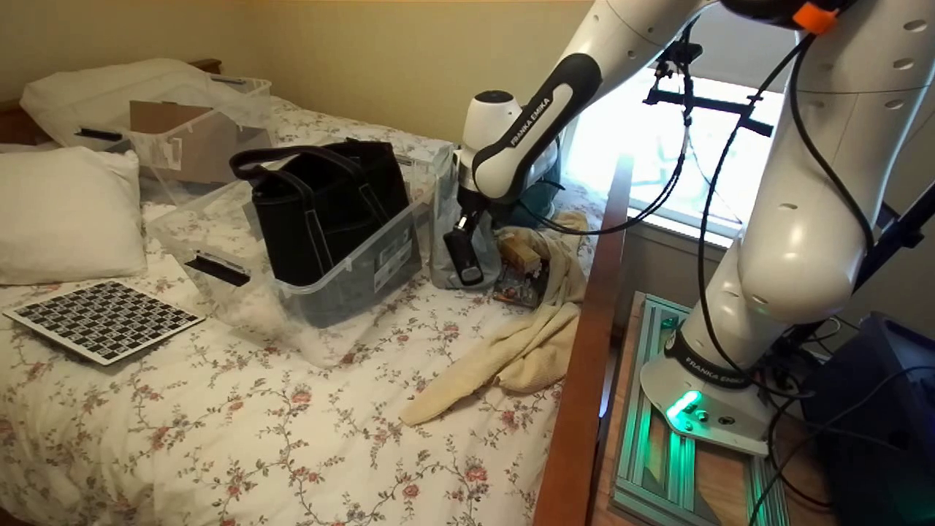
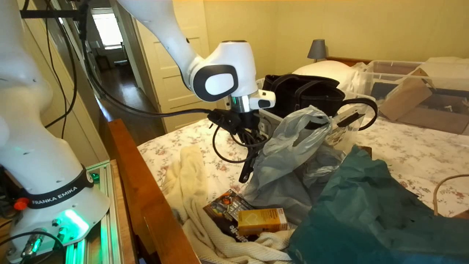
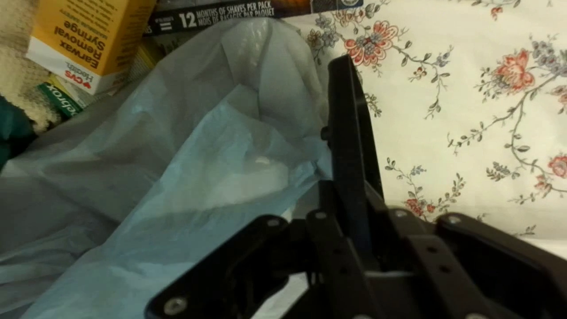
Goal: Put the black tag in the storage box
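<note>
The black tag point(image 1: 464, 258), pinched between the jaws of the gripper point(image 3: 352, 199), seems light and stiff, best held across its flat faces

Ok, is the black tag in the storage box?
Out: both exterior views show the black tag in the fingers, outside the storage box.

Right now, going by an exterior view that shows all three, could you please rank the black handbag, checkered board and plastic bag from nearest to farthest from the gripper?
1. Plastic bag: right beside the gripper, which partly hides it.
2. Black handbag: to the picture's left, standing in the clear box.
3. Checkered board: farthest left, past the clear box.
</note>
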{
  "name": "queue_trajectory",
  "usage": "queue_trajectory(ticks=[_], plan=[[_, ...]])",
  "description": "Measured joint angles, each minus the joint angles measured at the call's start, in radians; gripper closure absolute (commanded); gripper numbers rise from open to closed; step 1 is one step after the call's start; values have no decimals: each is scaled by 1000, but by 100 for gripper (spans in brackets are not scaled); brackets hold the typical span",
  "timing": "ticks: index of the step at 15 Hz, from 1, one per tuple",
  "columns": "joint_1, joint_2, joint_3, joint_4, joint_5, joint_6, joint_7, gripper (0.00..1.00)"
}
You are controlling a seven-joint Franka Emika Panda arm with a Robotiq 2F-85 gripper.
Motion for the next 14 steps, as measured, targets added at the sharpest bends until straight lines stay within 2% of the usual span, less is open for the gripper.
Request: queue_trajectory(ticks=[5,14], plan=[[49,-144,-64,-60,-115,-8,170,96],[51,-351,-10,-93,-122,-42,223,96]])
